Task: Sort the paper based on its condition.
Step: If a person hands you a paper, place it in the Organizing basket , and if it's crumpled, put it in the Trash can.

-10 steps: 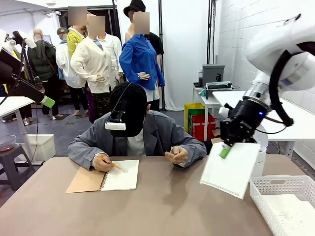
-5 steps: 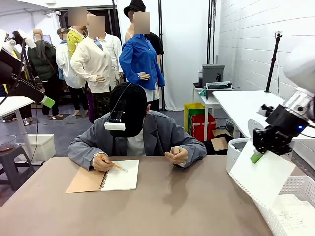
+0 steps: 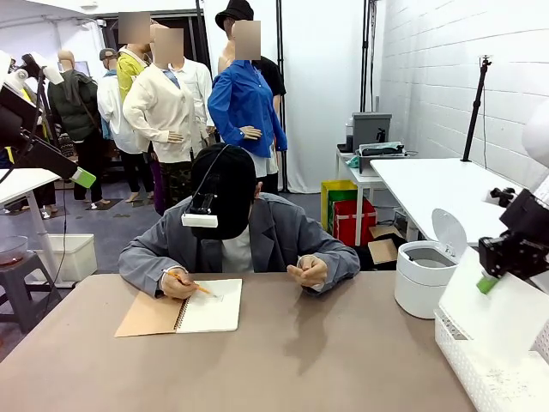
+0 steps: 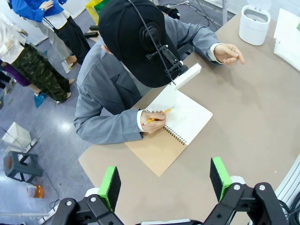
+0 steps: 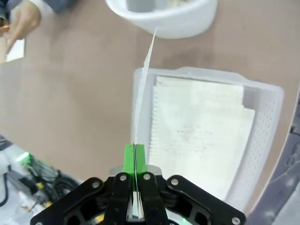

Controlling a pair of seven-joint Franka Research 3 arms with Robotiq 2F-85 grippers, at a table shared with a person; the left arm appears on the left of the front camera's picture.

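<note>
Table (image 3: 283,360): we see a white basket (image 3: 459,352) at its right end, flat sheets (image 5: 197,136) stacked inside. Right end effector (image 5: 135,157) is pinching one loose sheet (image 3: 506,313) above the basket's rim. Left end effector (image 4: 165,180) spread wide, high over table.

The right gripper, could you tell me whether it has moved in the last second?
Yes: the right gripper, shut on the sheet, moved right, from left of the white basket to above it.

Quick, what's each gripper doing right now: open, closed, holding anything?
Left gripper: open, holding nothing.
Right gripper: closed on a sheet of paper, above the white basket.
</note>
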